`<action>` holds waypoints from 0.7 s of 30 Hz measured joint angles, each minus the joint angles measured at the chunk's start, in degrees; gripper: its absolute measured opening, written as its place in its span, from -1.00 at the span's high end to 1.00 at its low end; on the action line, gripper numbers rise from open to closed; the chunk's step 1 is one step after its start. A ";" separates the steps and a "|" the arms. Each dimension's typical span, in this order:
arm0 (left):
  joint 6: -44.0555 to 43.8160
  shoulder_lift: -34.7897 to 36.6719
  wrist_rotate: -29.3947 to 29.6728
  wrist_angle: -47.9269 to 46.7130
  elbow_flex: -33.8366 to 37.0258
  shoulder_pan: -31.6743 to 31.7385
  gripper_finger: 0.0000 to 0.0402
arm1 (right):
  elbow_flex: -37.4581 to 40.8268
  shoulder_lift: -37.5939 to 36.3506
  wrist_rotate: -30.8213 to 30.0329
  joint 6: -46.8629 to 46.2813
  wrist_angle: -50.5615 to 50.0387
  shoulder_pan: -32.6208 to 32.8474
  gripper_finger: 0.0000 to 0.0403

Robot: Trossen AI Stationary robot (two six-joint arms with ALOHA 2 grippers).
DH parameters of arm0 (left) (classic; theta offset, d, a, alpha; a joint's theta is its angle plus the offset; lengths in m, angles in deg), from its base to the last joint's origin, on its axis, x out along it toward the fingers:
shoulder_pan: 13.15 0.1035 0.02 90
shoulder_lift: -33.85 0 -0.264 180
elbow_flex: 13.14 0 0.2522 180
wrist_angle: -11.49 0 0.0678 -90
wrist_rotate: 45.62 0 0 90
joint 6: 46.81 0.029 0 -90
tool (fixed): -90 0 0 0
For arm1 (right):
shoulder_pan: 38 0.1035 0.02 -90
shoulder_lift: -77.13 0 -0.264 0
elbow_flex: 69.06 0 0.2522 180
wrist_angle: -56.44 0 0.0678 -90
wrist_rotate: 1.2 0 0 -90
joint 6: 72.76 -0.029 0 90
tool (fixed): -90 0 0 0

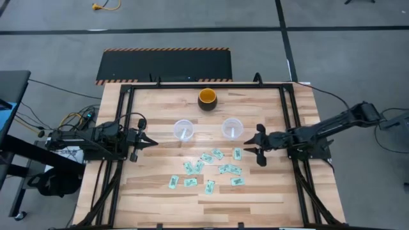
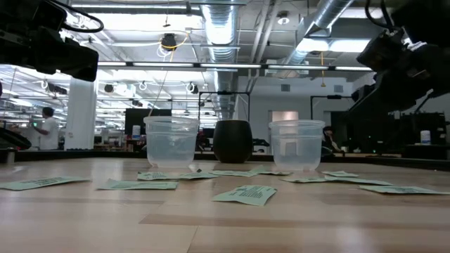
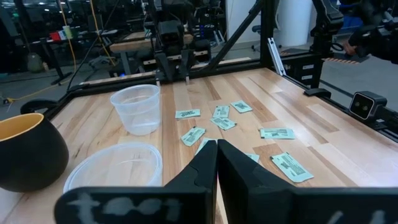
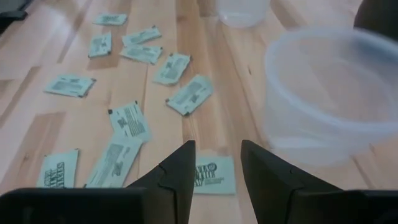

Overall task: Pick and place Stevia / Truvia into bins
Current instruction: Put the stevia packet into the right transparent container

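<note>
Several light green and white sachets (image 1: 211,167) lie flat and scattered on the wooden table, toward its near edge from two clear cups (image 1: 184,130) (image 1: 232,128). In the low view the sachets (image 2: 246,194) lie in front of the cups (image 2: 171,143) (image 2: 296,145). My left gripper (image 1: 151,142) (image 3: 216,148) hovers left of the left cup with its fingers shut. My right gripper (image 1: 250,148) (image 4: 217,154) hovers open just right of the right cup (image 4: 329,93), above the sachet (image 4: 211,174) nearest that side of the spread.
A dark bowl with an orange inside (image 1: 208,98) (image 3: 28,152) stands behind the cups toward the far edge. Black frame rails (image 1: 291,121) run along the table's left and right sides. Bare wood shows along the near edge (image 1: 211,204).
</note>
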 joint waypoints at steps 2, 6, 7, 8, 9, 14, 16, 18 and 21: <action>0.00 0.00 0.00 0.02 0.00 -0.01 1.00 | -0.26 1.61 0.04 -1.31 -0.10 0.00 0.39; 0.00 0.00 0.00 0.05 0.00 -0.01 1.00 | -2.00 4.96 0.88 -1.62 -0.10 0.13 0.39; 0.01 0.00 0.00 0.06 0.00 0.00 1.00 | -2.66 5.86 1.34 -1.29 -0.13 0.15 0.39; 0.02 -0.01 0.00 0.06 0.00 -0.01 1.00 | -3.44 6.74 1.85 -1.08 -0.47 0.15 0.39; 0.01 0.00 0.00 0.06 0.00 -0.01 1.00 | -4.29 7.69 2.15 -0.94 -1.11 0.15 0.39; 0.02 0.00 0.00 0.06 0.00 -0.01 1.00 | -9.54 12.72 3.02 0.28 -6.59 0.34 0.39; 0.02 0.00 0.00 0.06 0.00 -0.01 1.00 | -11.56 14.58 3.08 1.07 -8.90 0.44 0.39; 0.01 0.00 0.00 0.07 0.00 -0.01 1.00 | -13.66 16.62 3.19 1.27 -10.86 0.42 0.39; 0.02 0.00 0.00 0.07 0.00 -0.01 1.00 | -16.32 18.98 3.18 1.38 -13.94 0.42 0.39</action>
